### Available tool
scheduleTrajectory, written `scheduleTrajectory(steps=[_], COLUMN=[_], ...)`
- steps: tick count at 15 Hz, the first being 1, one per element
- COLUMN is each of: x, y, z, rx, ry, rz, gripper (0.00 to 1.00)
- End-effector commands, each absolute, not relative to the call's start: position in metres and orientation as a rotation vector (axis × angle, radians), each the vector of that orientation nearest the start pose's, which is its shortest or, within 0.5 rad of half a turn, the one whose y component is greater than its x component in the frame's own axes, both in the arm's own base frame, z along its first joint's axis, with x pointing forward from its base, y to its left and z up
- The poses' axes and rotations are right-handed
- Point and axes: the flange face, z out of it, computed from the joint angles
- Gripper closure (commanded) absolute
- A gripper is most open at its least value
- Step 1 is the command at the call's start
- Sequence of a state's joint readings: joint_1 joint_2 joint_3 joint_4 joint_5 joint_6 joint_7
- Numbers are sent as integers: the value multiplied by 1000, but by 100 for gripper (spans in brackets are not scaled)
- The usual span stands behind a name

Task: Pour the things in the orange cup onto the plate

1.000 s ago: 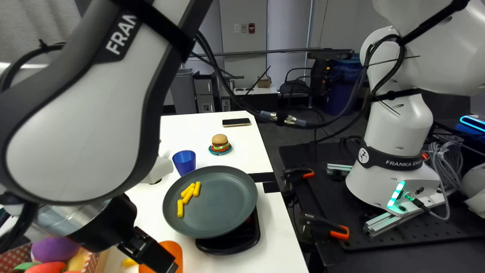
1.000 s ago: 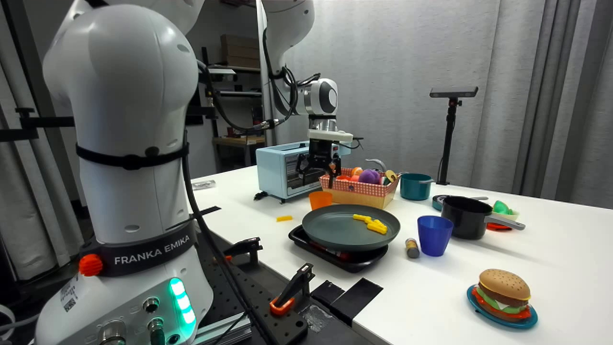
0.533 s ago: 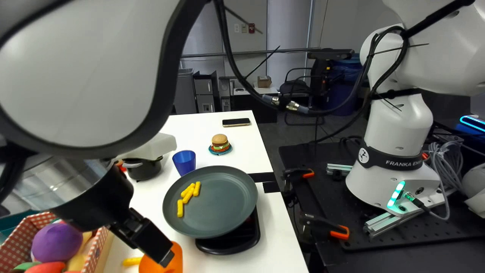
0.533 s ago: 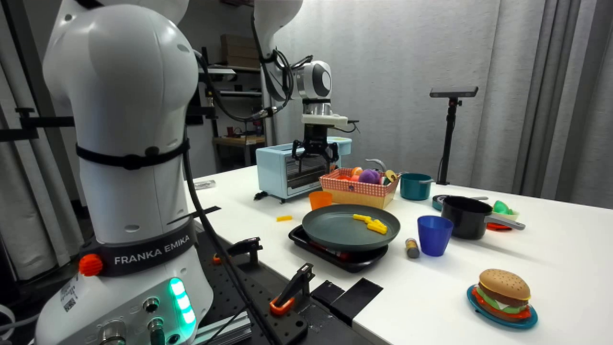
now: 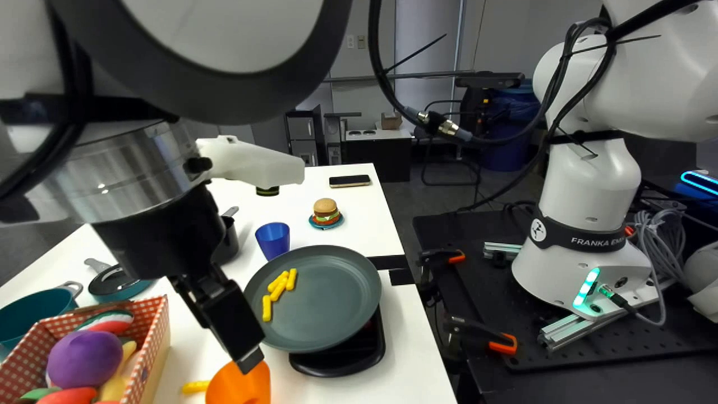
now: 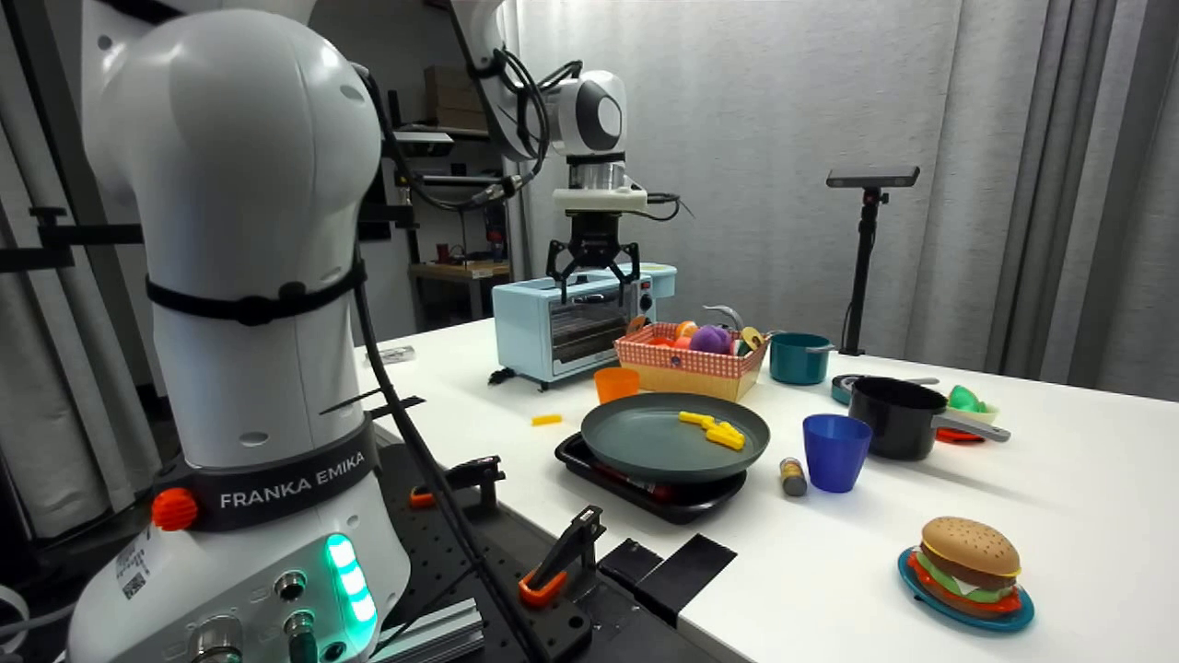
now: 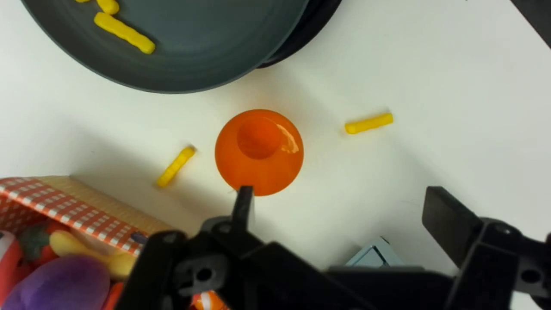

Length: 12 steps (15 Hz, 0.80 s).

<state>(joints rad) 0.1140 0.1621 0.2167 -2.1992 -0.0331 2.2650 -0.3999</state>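
Wrist view, left to right: gingham basket (image 7: pixel 82 215) of toy food (image 7: pixel 64 282), then the plate (image 7: pixel 202 56) with yellow sticks (image 7: pixel 125 32) on it, then a loose stick (image 7: pixel 175 167) on the counter (image 7: pixel 331 185), then the orange cup (image 7: pixel 259 159), upright just beside the plate, nothing visible inside. Next the jaws, spread wide with nothing between, up above the counter, and another loose stick (image 7: pixel 369 123) past the cup. Doesn't look finished tbh, with sticks still loose on the counter, so probably not wrap-up time yet. To back off well: straight up, jaws spread till well clear of the cup's rim, no low swing toward basket or plate. Way too easy to tip an empty cup.

Surface: white, smooth-looking, maybe a bit slidey. Room, again left to right, in an exterior view: wooden shelf (image 6: pixel 451 271) way back, black-and-orange clamp (image 6: pixel 573 551) near the counter edge, pale blue toaster oven (image 6: pixel 571 322), black tray (image 6: pixel 682 508) under the plate, blue cup (image 6: pixel 836 453), camera (image 6: pixel 870 177) on a stand, black pot (image 6: pixel 889 428), toy burger (image 6: pixel 969 564), grey curtain (image 6: pixel 1105 203) along the back.
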Motion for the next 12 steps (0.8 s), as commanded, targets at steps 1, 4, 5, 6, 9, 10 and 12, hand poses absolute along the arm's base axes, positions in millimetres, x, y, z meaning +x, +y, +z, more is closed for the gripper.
scheduleTrajectory(steps=[1, 4, 5, 6, 9, 10, 12], x=[478, 459, 452, 445, 424, 414, 396], y=[156, 143, 137, 132, 114, 113, 110], z=[326, 337, 340, 343, 350, 353, 358], rx=[-2964, -2983, -2992, -2997, -3019, -3028, -3042], ry=[-949, -832, -796, -765, -663, -629, -568], rz=[6, -78, -102, -126, -193, -215, -246], gripper=[0, 0, 0, 0, 0, 0, 0])
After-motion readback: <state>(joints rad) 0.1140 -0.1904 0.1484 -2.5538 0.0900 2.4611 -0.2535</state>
